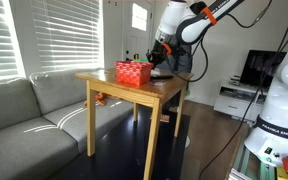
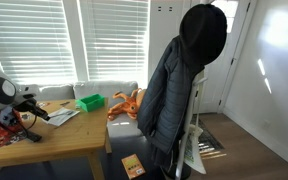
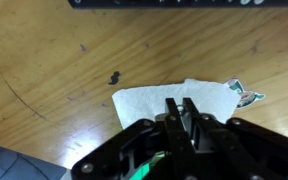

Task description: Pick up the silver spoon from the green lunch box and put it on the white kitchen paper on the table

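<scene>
My gripper is shut, and a thin silver sliver shows between its fingertips, seemingly the silver spoon seen end-on. It hangs just above the white kitchen paper, which lies flat on the light wooden table. In both exterior views the gripper is low over the table top. The green lunch box stands at the table's far edge, apart from the gripper. In the view with the red basket it is hidden.
A red basket stands on the table near the gripper. A small printed scrap lies by the paper's corner. A grey sofa is beside the table. An orange toy lies on it, and a dark coat hangs on a stand.
</scene>
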You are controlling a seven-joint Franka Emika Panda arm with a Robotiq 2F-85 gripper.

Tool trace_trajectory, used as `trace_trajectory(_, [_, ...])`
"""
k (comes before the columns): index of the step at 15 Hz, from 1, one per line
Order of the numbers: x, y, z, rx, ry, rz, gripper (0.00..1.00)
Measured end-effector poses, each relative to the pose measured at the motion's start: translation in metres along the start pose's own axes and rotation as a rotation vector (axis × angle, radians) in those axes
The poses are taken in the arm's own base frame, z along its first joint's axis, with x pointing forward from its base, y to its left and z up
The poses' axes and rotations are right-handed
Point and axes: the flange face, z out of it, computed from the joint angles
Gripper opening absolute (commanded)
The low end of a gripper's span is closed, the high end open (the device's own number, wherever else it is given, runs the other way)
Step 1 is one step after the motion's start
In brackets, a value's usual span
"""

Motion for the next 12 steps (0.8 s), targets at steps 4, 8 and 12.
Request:
trace_trajectory(4, [0.000,-0.001,0.007,-0.003,-0.012,-0.009,0.40])
trace_trajectory(8, [-0.007,-0.003,0.021,-0.009,-0.044,-0.035,0.61])
trace_trajectory(12, [-0.009,-0.003,0.028,-0.006,-0.065,-0.053,0.88])
